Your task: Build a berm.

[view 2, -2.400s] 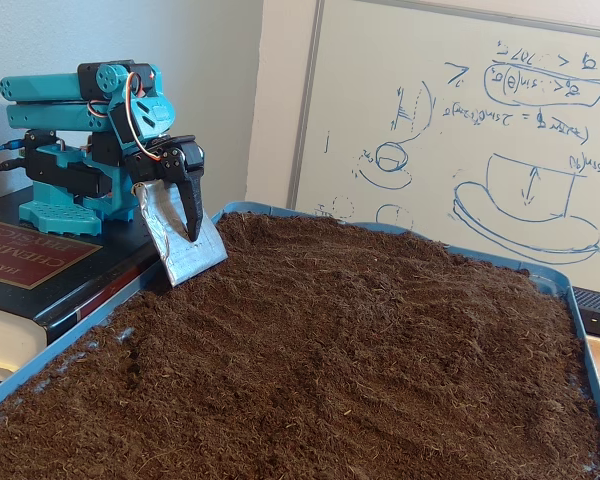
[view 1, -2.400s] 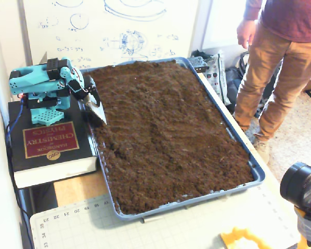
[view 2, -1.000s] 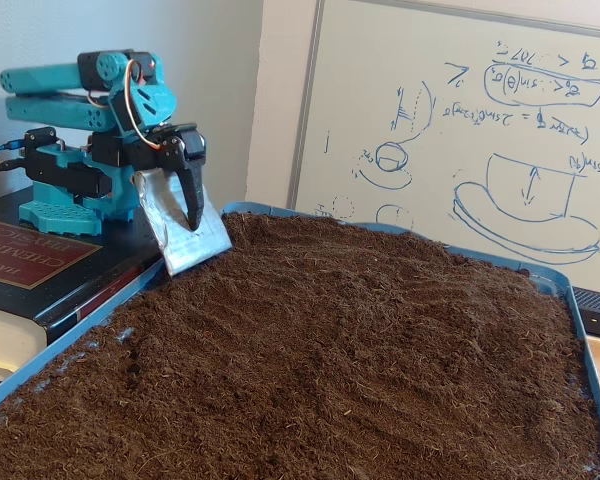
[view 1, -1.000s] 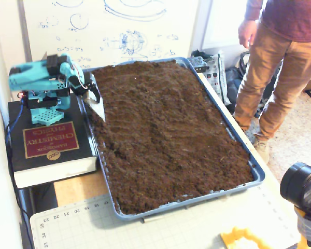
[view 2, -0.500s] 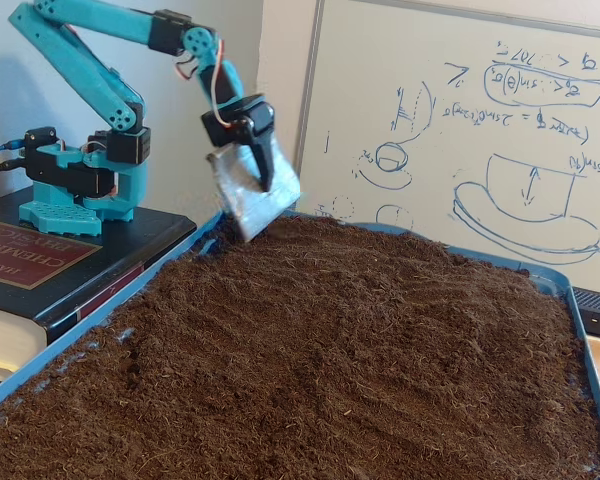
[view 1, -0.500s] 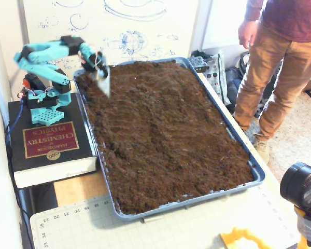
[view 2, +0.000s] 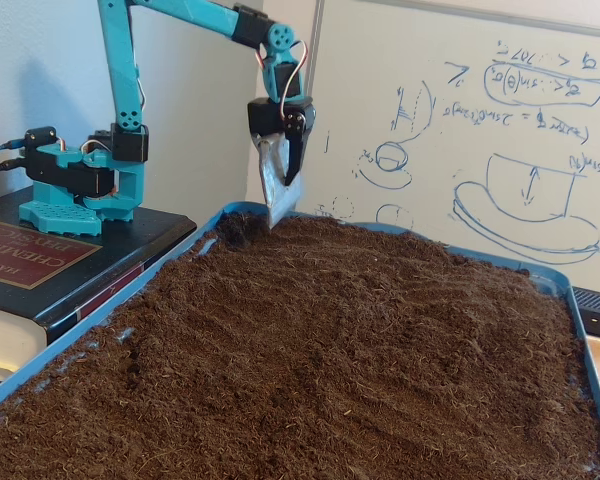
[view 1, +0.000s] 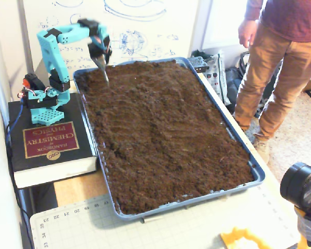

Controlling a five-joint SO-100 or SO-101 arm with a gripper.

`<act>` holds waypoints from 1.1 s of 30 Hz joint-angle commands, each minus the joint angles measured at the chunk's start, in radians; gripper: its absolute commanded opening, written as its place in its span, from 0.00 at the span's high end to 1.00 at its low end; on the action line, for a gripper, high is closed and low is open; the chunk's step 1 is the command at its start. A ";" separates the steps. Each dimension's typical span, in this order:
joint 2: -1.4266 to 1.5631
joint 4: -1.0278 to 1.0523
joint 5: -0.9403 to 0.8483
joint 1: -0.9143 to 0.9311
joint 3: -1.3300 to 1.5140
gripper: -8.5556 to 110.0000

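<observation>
Looking down from a fixed view, we are seeing the teal five-joint robot arm (view 1: 52,52) reaching up and over from its base, which is standing on a thick black hardcover book with a red label (view 1: 49,142) at the left of the counter (view 1: 75,189). Its black two-finger gripper (view 1: 104,78) is hanging over the far left corner of the wide blue plastic tray (view 1: 255,168), pointing downward. In another fixed view, lower and closer, the gripper (view 2: 278,215) is clamped on a flat silvery metal blade (view 2: 274,190), one black finger lying across the blade's face; the blade's lower edge is sitting just at the surface of the soil, and we cannot tell whether it is touching.

We are finding no clear berm. The loose dark brown crumbly soil (view 1: 166,129) is lying as a nearly level bed filling the tray. Just left of the blade, a small rough clump of darker soil (view 2: 238,228) is rising slightly by the tray's far corner; the rest of the bed (view 2: 380,360) is spreading away from the gripper toward the near edge.

A whiteboard with blue marker sketches (view 2: 480,120) is standing behind the tray. A person in tan trousers (view 1: 280,67) is standing at the right of the tray in the view from above.
</observation>
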 commanded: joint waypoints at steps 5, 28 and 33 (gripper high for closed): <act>-0.023 0.433 -0.153 -0.028 -0.253 0.93; 0.316 -0.241 -0.218 0.023 0.508 0.93; 0.376 -0.290 -0.216 0.031 0.611 0.93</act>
